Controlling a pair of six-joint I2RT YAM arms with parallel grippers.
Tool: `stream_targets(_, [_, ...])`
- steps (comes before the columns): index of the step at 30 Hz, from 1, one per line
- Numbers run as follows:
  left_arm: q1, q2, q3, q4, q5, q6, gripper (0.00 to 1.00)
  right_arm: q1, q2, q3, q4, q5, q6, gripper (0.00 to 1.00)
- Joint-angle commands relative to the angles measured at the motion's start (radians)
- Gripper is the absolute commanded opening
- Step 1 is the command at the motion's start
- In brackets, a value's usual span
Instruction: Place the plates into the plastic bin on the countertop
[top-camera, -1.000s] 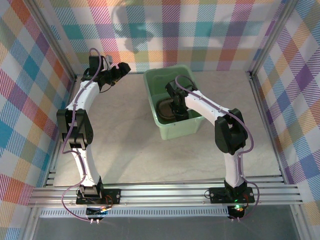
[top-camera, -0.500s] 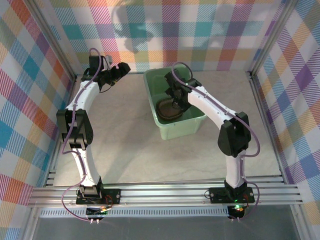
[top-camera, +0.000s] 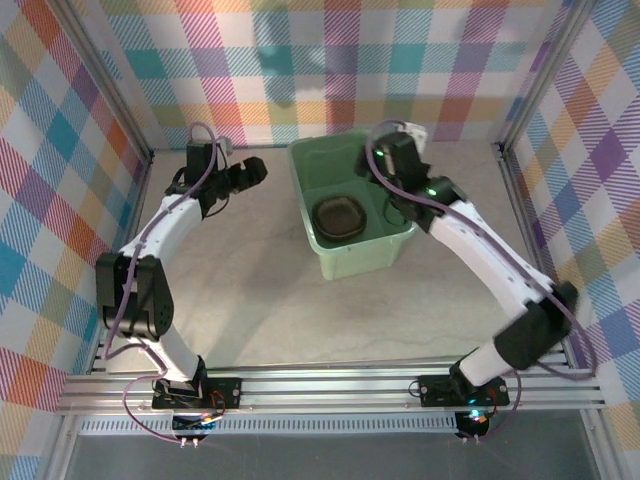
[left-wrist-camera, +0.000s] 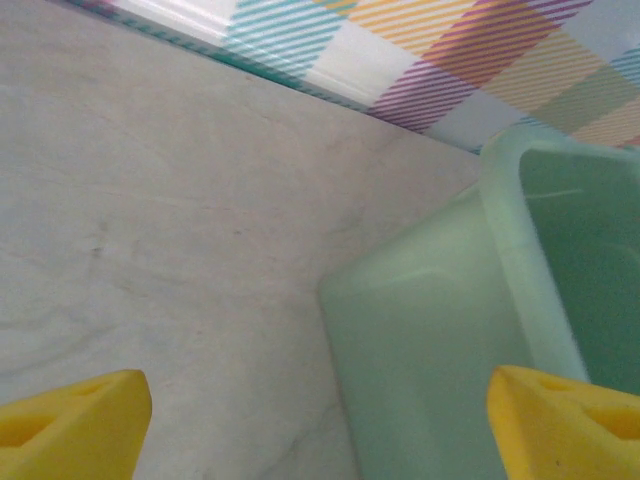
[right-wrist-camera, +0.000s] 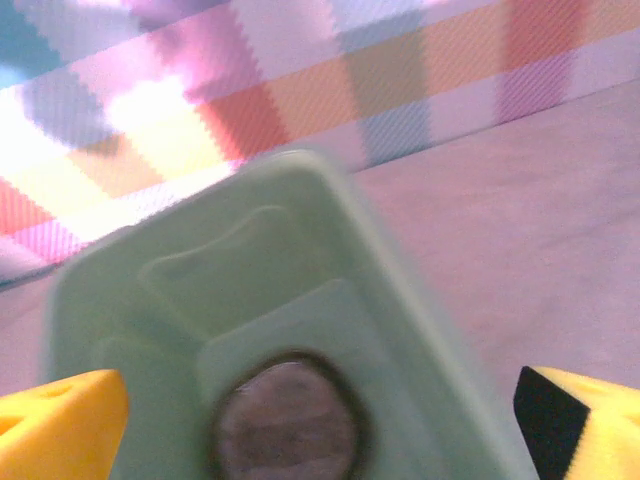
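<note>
The stack of translucent smoky-brown rounded-square plastic plates (top-camera: 338, 215) lies on the floor of the light mint-green rectangular plastic bin (top-camera: 355, 262). The number of plates in the stack cannot be told. One bin stands at the far centre of the pale beige marble-look counter (top-camera: 250, 290), which is enclosed by colourful plaid walls (top-camera: 330, 60). Two pincers are present. The left pincer (left-wrist-camera: 318, 422) is open, left of the bin. The right pincer (right-wrist-camera: 322, 420) is open and empty, above the bin's far right corner.
</note>
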Motion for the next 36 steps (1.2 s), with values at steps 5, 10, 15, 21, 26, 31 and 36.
stream_targets(5, [-0.012,-0.274,-0.357,0.156,-0.358,0.207,0.89,-0.253,-0.312,-0.497,0.156,0.088,-0.194,0.99])
stream_targets(10, [-0.01,-0.325,-0.61,0.379,-0.588,0.321,0.92,-0.387,-0.401,-0.866,0.464,-0.013,-0.261,0.99])
stream_targets(15, [0.005,-0.234,-0.695,0.545,-0.628,0.345,0.94,-0.451,-0.266,-1.077,0.816,-0.128,-0.317,0.99])
stream_targets(21, [0.002,-0.101,-0.883,0.993,-0.519,0.354,0.93,-0.467,-0.11,-1.097,1.167,-0.323,-0.457,0.99])
stream_targets(26, [0.002,-0.06,-0.914,1.087,-0.495,0.369,0.94,-0.481,0.058,-1.119,1.4,-0.487,-0.55,0.99])
stream_targets(31, [0.005,-0.062,-0.906,1.069,-0.488,0.364,0.96,-0.514,0.091,-1.088,1.355,-0.537,-0.53,0.99])
stream_targets(36, [0.004,-0.064,-0.905,1.065,-0.489,0.364,0.97,-0.544,0.091,-1.066,1.31,-0.603,-0.517,0.99])
